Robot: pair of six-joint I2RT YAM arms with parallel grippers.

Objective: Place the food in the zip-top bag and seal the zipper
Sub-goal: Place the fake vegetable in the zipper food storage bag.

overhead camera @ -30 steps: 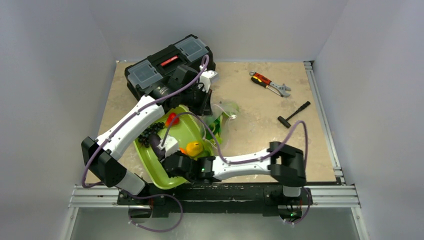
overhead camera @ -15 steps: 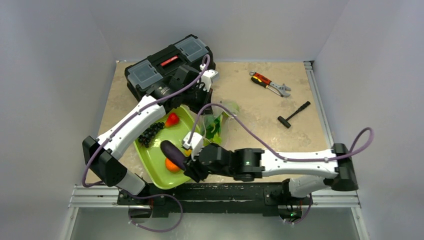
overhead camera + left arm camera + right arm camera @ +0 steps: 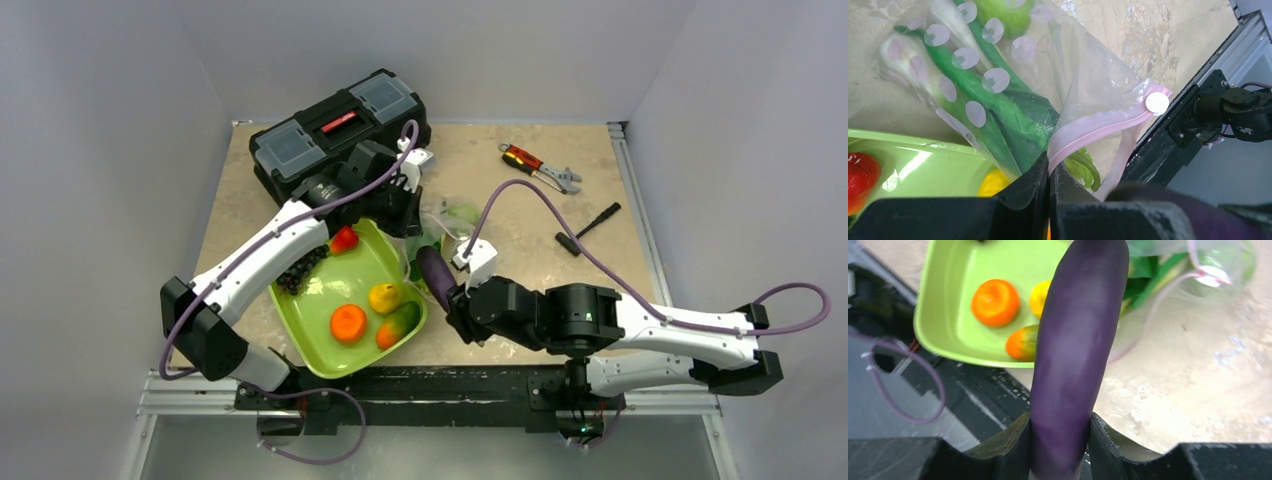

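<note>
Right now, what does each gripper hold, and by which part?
The left gripper pinches the zip-top bag by its pink zipper, at the mouth edge. The right gripper clamps the purple eggplant near one end.

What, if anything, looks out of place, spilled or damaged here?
Nothing is spilled or visibly damaged. The one oddity is a red-handled wrench and a small black hammer lying loose on the far right of the table, apart from the closed black toolbox and unrelated to the bagging.
</note>
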